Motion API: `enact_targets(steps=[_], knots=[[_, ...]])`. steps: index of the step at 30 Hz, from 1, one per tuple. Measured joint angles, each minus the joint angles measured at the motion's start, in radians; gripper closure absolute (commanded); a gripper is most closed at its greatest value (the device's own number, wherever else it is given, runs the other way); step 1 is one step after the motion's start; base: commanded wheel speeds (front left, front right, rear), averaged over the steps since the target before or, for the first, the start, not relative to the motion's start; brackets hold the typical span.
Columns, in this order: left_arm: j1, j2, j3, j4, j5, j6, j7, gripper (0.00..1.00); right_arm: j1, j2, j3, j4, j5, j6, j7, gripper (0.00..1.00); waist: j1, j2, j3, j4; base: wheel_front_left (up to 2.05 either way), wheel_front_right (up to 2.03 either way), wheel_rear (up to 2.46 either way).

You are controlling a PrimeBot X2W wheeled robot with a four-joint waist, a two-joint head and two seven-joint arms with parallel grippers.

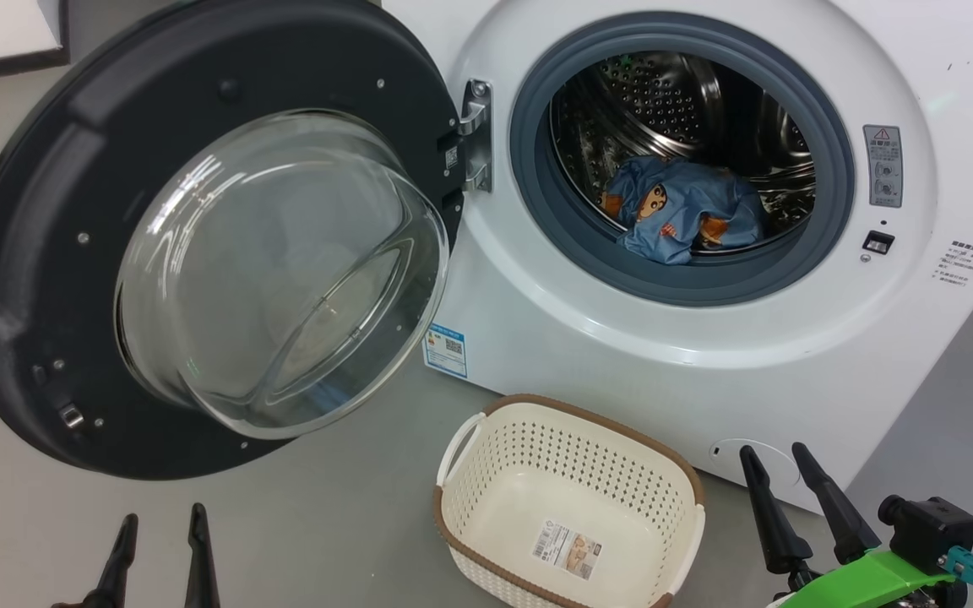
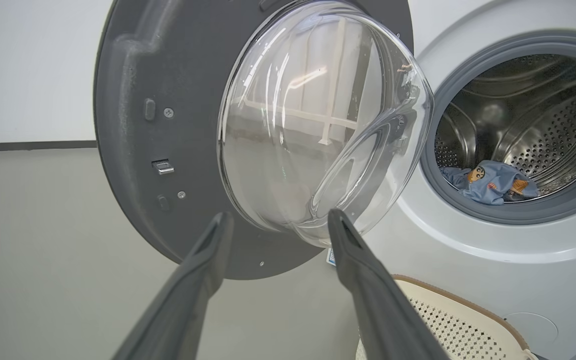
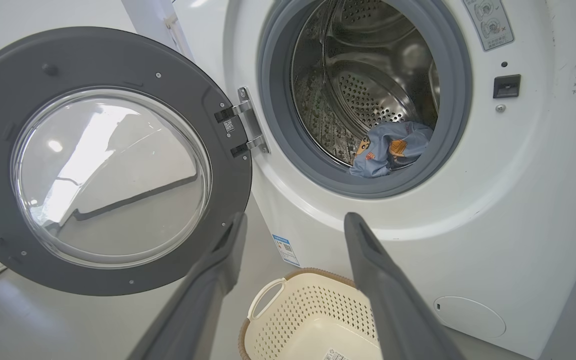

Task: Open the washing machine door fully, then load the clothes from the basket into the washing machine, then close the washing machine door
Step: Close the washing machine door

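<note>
Door: your washing machine door (image 1: 47, 279) stands swung wide on its metal hinge (image 1: 476, 135), with the glass bowl window (image 1: 284, 270) bulging toward you. That leaves the whole mouth free for loading.
Clothes: the light-blue printed clothes (image 1: 681, 211) lie bunched low at the front of the steel drum (image 1: 664, 101), just behind the lower lip of the grey gasket (image 1: 529, 169). No cloth appears to hang over it.
Basket: the cream perforated basket (image 1: 571, 464) sits on the floor (image 1: 326, 523) near the foot of the washing machine (image 1: 622, 338), below the mouth, which keeps each carry short. It is empty, with the label sticker (image 1: 568, 549) on its bottom exposed.
Left gripper (image 1: 162, 515): low, fingers spread, holding nothing. Its wrist view faces the door's lower rim, apart from it.
Right gripper (image 1: 772, 450): just beside the basket's right edge, fingers spread, nothing held.
Stage (judgement): loading looks finished; only closing remains.
Next (judgement): you will likely push the door's free edge with the left gripper.
Risk: cloth close to the gasket could get pinched.
</note>
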Motion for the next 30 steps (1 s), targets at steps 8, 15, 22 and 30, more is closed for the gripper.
enact_targets(steps=[8,15,22,30], knots=[[0.0,0.018,-0.002,-0.003,-0.008,0.001,0.009,0.0,0.0,0.0,0.002,0.009,0.0,0.0,0.0,0.0,0.0,0.0,-0.01,0.005,0.0,0.0,0.0],[0.0,0.029,-0.001,-0.022,-0.011,0.001,0.021,0.6,0.0,0.0,0.005,0.012,0.001,0.0,0.0,0.0,0.0,0.0,-0.012,0.007,0.0,0.0,0.0],[-0.004,0.044,0.024,-0.081,-0.08,-0.003,0.061,1.0,0.0,-0.001,0.005,0.012,0.002,0.0,0.0,0.0,0.0,0.0,-0.005,0.013,0.0,0.0,0.0],[-0.129,0.116,0.085,-0.234,-0.208,-0.048,0.223,1.0,-0.001,-0.009,0.004,0.012,0.003,0.0,0.0,0.0,0.0,0.0,0.013,0.028,0.0,0.0,0.0]])
